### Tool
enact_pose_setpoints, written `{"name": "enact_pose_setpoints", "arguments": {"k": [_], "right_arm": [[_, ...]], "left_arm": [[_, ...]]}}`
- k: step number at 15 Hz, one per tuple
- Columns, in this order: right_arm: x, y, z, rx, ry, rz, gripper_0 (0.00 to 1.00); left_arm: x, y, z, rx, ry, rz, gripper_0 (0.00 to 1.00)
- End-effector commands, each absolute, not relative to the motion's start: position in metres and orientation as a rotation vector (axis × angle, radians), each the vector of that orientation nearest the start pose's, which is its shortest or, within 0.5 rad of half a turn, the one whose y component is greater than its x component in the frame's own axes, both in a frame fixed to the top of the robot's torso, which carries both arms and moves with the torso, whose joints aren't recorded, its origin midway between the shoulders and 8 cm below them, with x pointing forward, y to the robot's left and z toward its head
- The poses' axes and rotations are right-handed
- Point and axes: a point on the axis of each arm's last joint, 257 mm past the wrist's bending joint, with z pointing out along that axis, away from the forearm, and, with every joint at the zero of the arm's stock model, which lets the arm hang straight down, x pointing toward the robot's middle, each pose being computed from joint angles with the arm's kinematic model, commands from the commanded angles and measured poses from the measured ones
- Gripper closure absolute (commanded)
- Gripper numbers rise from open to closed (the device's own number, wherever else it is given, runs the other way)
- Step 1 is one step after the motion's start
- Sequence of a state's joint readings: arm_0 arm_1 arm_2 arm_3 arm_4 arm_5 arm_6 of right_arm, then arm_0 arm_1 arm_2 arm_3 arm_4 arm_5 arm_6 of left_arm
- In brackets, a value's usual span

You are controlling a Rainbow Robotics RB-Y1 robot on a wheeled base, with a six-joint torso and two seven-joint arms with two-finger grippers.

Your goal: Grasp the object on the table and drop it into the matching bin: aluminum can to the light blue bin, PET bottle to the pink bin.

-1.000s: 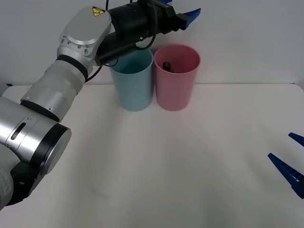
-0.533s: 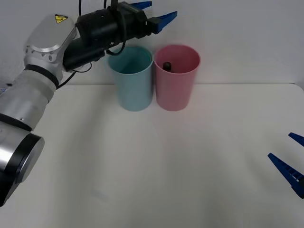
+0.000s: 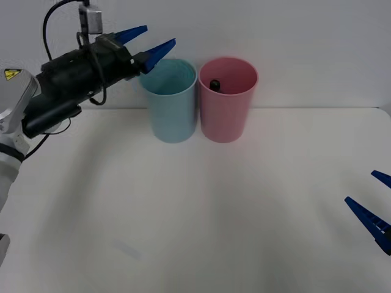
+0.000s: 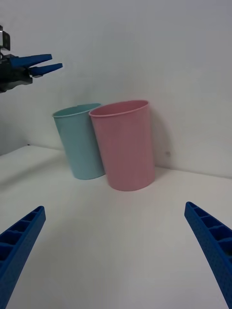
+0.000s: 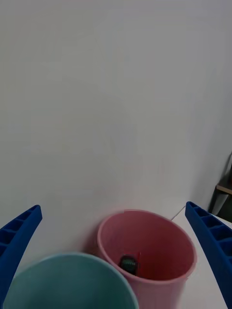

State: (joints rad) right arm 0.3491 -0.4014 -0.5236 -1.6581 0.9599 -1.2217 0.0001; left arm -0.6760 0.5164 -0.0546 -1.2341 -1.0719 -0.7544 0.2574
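Front view: the bottle (image 3: 215, 83) lies inside the pink bin (image 3: 227, 107), its black cap showing below the rim. The light blue bin (image 3: 170, 107) stands touching the pink bin on its left. The left hand (image 3: 148, 41) hangs above and left of the pink bin, fingers spread wide, holding nothing. The right hand (image 3: 371, 204) rests low, well right of the pink bin, also spread wide and empty.

Right wrist view: both bins stand upright on the table (image 4: 116, 231).

Left wrist view: the bottle sits deep in the pink bin.

Judgement: the drop appears complete. To finish well, the left arm should retreat high, clear of both rims, fingers kept apart.
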Motion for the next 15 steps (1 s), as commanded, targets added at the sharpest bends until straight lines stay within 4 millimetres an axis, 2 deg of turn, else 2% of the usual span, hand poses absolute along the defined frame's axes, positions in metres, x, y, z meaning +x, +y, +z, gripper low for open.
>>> {"name": "enact_pose_setpoints", "arguments": {"k": [1, 7, 10, 15], "right_arm": [[0.342, -0.330, -0.169, -0.465, 1.441, 0.567, 0.00], [0.342, -0.330, -0.169, -0.465, 1.441, 0.567, 0.00], [0.342, -0.330, -0.169, -0.465, 1.441, 0.567, 0.00], [0.342, -0.330, -0.169, -0.465, 1.441, 0.567, 0.00]], "left_arm": [[0.581, 0.170, 0.005, 0.601, 1.266, -0.700, 0.00], [0.519, 0.259, -0.024, 0.657, 1.297, -0.602, 0.00], [0.493, 0.287, -0.045, 0.669, 1.331, -0.577, 0.00], [0.464, 0.328, -0.082, 0.730, 1.389, -0.452, 0.00]]}}
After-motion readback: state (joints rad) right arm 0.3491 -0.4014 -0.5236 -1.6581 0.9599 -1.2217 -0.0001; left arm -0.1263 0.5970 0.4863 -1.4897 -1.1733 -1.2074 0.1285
